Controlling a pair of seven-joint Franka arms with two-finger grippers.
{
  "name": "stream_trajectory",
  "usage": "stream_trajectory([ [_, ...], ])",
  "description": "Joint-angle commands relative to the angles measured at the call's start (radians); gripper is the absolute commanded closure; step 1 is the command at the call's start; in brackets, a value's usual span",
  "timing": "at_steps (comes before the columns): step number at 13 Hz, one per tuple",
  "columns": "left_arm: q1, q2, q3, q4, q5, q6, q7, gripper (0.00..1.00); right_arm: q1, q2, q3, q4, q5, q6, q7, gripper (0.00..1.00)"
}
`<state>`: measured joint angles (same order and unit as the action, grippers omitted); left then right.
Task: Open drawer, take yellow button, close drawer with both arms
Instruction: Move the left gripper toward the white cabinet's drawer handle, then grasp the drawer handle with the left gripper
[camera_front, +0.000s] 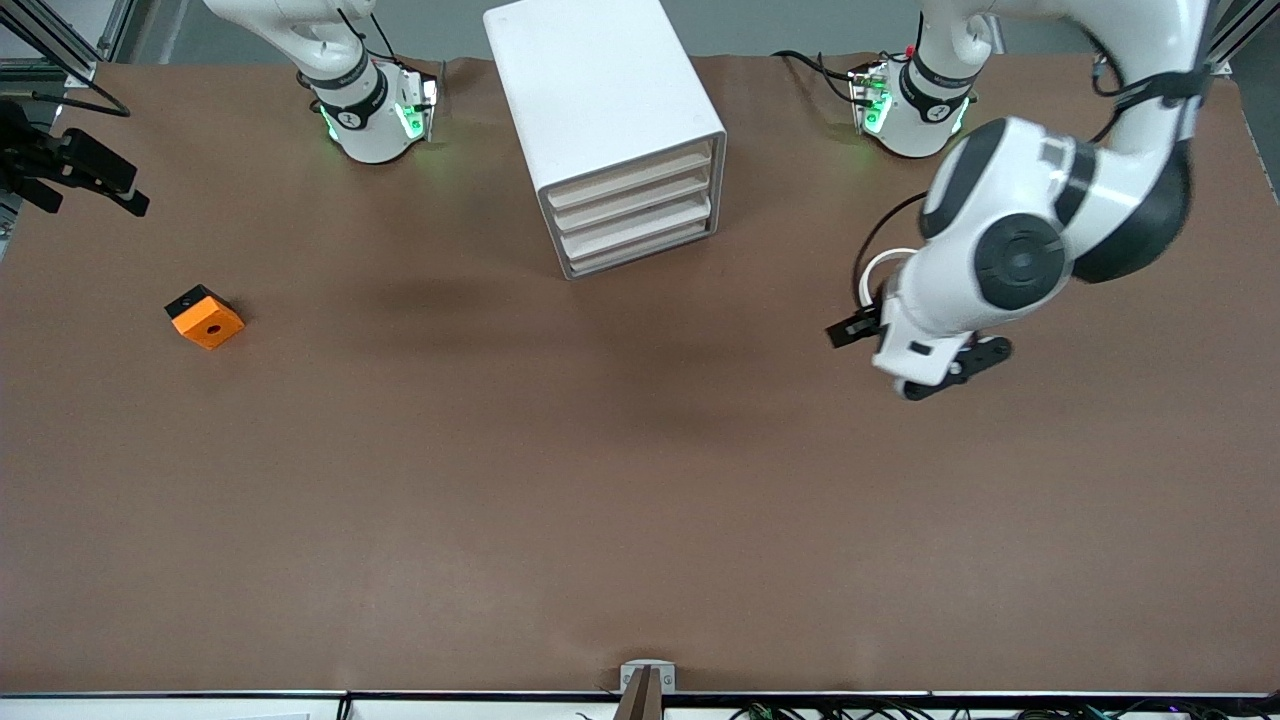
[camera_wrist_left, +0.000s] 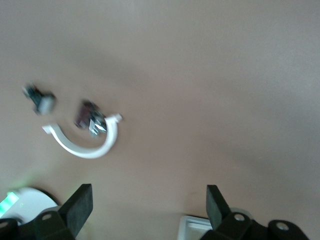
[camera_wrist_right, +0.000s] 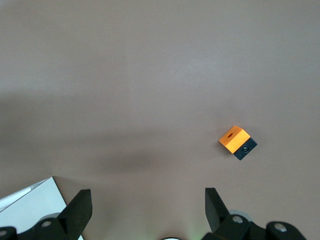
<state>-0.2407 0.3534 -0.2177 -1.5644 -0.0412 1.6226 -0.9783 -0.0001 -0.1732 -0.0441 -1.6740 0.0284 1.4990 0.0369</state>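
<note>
Left gripper (camera_wrist_left: 147, 210): jaws apart, empty, over bare table (camera_front: 640, 500) toward the left arm's end; a white ring (camera_wrist_left: 85, 142) and two small clips (camera_wrist_left: 90, 117) lie below it. Right gripper (camera_wrist_right: 147, 210): jaws apart, empty, over the table, orange block (camera_wrist_right: 235, 139) below. Cabinet (camera_front: 600, 120) between the bases; top drawer (camera_front: 630, 178) closed. Button not visible.

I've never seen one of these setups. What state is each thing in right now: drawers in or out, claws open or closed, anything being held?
top drawer: pushed in, like the three lower drawers.
left gripper: open, empty, over bare table toward the left arm's end.
right gripper: open, empty, over bare table.
orange block: lying on the table, untouched.
white curved strip: lying on the table beside two small dark parts.
</note>
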Motion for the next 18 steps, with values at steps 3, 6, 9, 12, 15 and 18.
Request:
stream_trajectory([
  [3, -0.126, 0.136, 0.000, 0.073, -0.121, -0.001, -0.435, 0.00, 0.003, -0.011, -0.002, 0.000, -0.001, 0.000, -0.005, 0.00],
  [6, -0.209, 0.188, 0.000, 0.073, -0.178, -0.010, -0.652, 0.00, 0.015, -0.011, 0.026, 0.000, -0.002, -0.002, -0.005, 0.00],
  [9, -0.259, 0.246, 0.000, 0.070, -0.274, -0.021, -0.862, 0.00, 0.015, -0.012, 0.038, 0.004, -0.002, -0.003, -0.002, 0.00],
  [12, -0.256, 0.298, 0.000, 0.070, -0.509, -0.026, -0.990, 0.00, 0.008, -0.012, 0.029, 0.002, -0.005, -0.009, -0.005, 0.00],
  [15, -0.270, 0.312, 0.000, 0.069, -0.598, -0.027, -1.109, 0.02, 0.008, -0.011, 0.023, 0.002, -0.033, -0.011, -0.005, 0.00],
  [18, -0.273, 0.326, 0.000, 0.070, -0.728, -0.089, -1.197, 0.25, 0.009, -0.011, 0.032, 0.002, -0.047, -0.017, -0.003, 0.00],
])
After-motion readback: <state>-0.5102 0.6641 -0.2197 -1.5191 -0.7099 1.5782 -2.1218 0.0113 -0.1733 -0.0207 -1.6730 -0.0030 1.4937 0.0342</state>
